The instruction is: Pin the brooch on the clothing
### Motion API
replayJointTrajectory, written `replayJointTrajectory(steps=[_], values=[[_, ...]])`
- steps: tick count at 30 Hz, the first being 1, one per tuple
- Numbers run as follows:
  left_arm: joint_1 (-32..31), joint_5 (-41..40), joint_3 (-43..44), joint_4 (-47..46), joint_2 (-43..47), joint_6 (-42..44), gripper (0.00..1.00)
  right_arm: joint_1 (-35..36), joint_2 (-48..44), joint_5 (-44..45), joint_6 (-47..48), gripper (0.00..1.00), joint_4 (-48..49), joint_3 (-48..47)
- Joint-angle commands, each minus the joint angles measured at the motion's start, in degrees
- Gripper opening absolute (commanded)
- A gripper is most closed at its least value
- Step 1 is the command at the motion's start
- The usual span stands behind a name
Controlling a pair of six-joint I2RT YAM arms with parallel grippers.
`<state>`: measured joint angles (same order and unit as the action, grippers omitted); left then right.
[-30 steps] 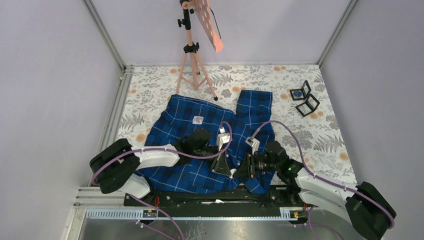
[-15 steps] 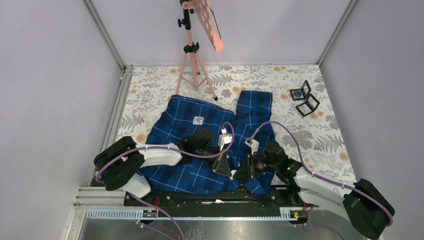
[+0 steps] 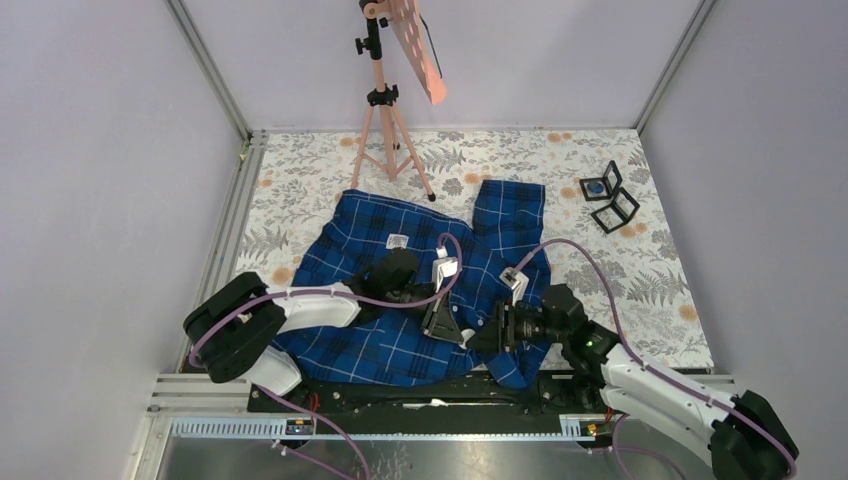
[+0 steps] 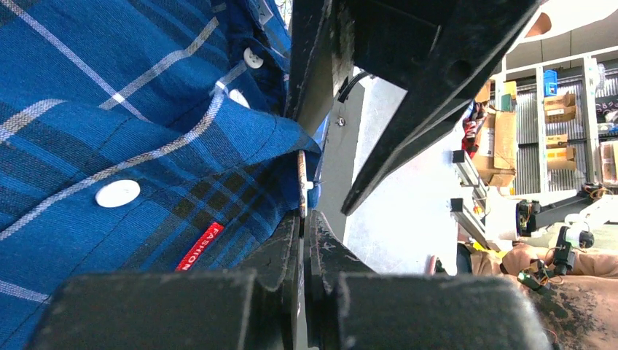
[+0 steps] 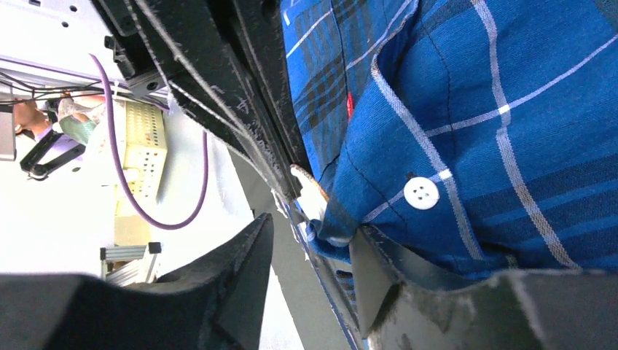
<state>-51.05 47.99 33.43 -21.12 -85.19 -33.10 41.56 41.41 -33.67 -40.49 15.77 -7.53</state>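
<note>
The clothing [image 3: 370,240], a dark-blue plaid shirt, lies spread on the floral cloth. Both grippers meet over its front hem. My left gripper [image 3: 441,325] [image 4: 304,213] is shut, and a thin pale piece, the brooch [image 4: 301,173] seen edge-on, sticks out from its tips against a raised fold of the shirt [image 4: 109,109]. A red tag [image 4: 199,246] and a white button [image 4: 117,193] lie beside it. My right gripper [image 3: 492,335] [image 5: 312,227] stands open around that fold. The brooch [image 5: 311,195] and the shirt's edge [image 5: 474,87] sit just past its fingertips.
A pink tripod stand [image 3: 385,100] rises at the back centre. A small open black box [image 3: 606,196] with something blue inside sits at the back right. Grey walls close in on three sides, and the metal base rail [image 3: 400,395] runs along the near edge.
My right gripper's jaws have spread apart and that arm has slid slightly right. The left gripper stays shut in nearly the same place.
</note>
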Motion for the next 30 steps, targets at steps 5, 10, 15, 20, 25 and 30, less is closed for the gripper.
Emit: replayJointTrajectory(steps=[5,10,15,20,25,30], values=[[0.9,3.2,1.2,-3.3,1.6,-0.2,0.00,-1.5,-11.0,5.7,4.2,0.65,-11.3,-2.2],[1.0,4.0,0.4,-5.1,2.2,-1.3,0.00,-3.2,-12.7,6.2,4.6,0.62,-12.4,-1.3],[1.2,4.0,-0.1,-6.5,2.3,-2.3,0.00,-3.4,-10.6,3.6,3.5,0.54,-8.6,-0.4],[1.3,4.2,-0.1,-7.1,2.1,-2.9,0.00,-3.4,-6.9,0.4,2.0,0.46,-4.0,0.2],[1.3,4.5,0.0,-7.1,1.8,-2.9,0.00,-3.3,-3.2,-1.7,0.8,0.42,1.2,0.2],[1.4,4.8,0.3,-7.3,1.6,-3.1,0.00,-3.3,0.4,-4.0,-0.1,0.40,5.2,0.3]])
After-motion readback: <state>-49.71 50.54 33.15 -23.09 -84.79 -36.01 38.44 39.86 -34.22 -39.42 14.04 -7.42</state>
